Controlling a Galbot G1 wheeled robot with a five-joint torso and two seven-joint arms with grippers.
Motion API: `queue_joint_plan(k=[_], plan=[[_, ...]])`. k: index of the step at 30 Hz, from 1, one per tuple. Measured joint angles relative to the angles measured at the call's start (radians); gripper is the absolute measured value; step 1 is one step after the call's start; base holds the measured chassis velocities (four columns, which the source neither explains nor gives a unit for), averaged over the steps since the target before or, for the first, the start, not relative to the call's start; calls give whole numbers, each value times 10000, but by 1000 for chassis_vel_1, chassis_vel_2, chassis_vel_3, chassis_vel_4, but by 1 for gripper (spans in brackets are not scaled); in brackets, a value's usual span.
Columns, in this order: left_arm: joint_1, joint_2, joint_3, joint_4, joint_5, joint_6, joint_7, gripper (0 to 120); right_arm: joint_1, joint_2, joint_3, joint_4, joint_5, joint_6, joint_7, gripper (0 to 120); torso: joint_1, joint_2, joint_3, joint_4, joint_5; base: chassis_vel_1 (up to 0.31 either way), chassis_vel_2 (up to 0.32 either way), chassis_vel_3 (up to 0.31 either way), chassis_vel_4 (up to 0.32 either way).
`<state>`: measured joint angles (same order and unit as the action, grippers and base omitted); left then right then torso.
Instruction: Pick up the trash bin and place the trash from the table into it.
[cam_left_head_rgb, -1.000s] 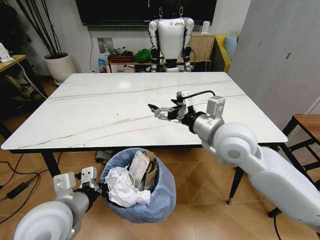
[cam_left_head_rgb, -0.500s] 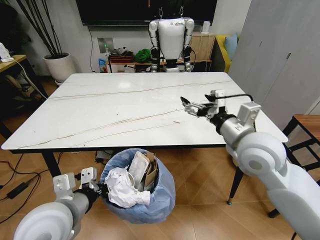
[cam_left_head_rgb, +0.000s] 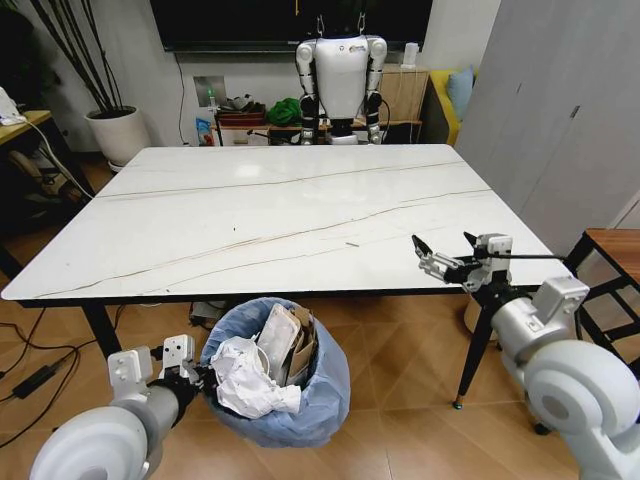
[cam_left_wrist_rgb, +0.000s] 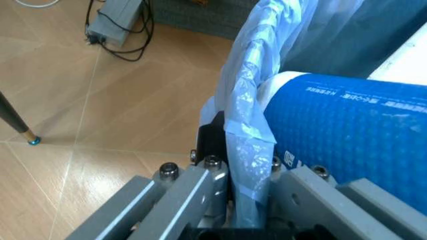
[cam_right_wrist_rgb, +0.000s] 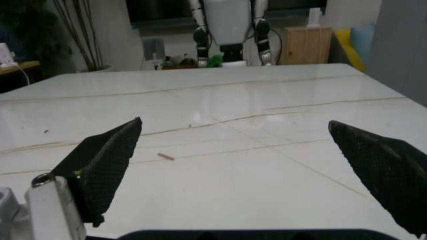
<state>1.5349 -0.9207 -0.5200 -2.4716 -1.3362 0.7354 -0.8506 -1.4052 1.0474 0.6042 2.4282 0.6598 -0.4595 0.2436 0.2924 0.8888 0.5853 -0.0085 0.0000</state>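
Note:
The trash bin (cam_left_head_rgb: 300, 410) with its light-blue bag stands on the floor just in front of the table (cam_left_head_rgb: 200, 220). It holds trash: crumpled white paper (cam_left_head_rgb: 245, 378) and torn brown cardboard (cam_left_head_rgb: 298, 345). My left gripper (cam_left_head_rgb: 196, 378) is shut on the bin's near-left rim; in the left wrist view its fingers (cam_left_wrist_rgb: 200, 182) clamp the bag-lined rim (cam_left_wrist_rgb: 248, 135). My right gripper (cam_left_head_rgb: 441, 262) hovers open and empty over the table's front right edge, with its black fingertips (cam_right_wrist_rgb: 107, 160) spread wide. A tiny scrap (cam_left_head_rgb: 352, 243) (cam_right_wrist_rgb: 165, 156) lies on the tabletop.
Another white robot (cam_left_head_rgb: 342, 70) stands beyond the far edge. A potted plant (cam_left_head_rgb: 118, 130) and a wooden desk (cam_left_head_rgb: 20, 125) are at the left. A wooden stool (cam_left_head_rgb: 612, 252) and grey cabinets (cam_left_head_rgb: 560, 110) are at the right. Cables (cam_left_head_rgb: 35, 375) lie on the floor.
My right arm has drawn back from the table's middle to its front right edge, gripper still open. The left gripper and the bin have not moved.

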Motion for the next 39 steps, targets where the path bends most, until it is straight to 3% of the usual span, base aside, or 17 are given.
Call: queue_joint_plan(k=[2, 4, 13, 29, 39], plan=[[22, 8, 2, -30, 9, 0, 3, 0, -182, 270, 76, 82, -295, 51, -66, 100, 0, 0, 0, 0, 1, 0, 0, 0, 0], [79, 34, -1, -113, 16, 0, 4, 0, -647, 1007, 306, 424, -794, 87, -289, 100, 1, 0, 1, -1, 1, 0, 0, 0, 0], [273, -109, -70, -281, 132, 0, -16, 0, -2046, 2267, 447, 751, -1866, 298, -814, 100, 1, 0, 0, -1, -1, 0, 0, 0, 0], [494, -99, -7, -294, 171, 0, -287, 0, -2548, 2738, 343, 738, -2378, 500, -924, 100, -7, -23, -13, -1, -2, 0, 0, 0, 0], [506, -67, -7, -296, 142, 0, -322, 0, -2671, 2993, 196, 728, -2780, 566, -1037, 100, -210, -481, -269, -1, -1, 0, 0, 0, 0]])
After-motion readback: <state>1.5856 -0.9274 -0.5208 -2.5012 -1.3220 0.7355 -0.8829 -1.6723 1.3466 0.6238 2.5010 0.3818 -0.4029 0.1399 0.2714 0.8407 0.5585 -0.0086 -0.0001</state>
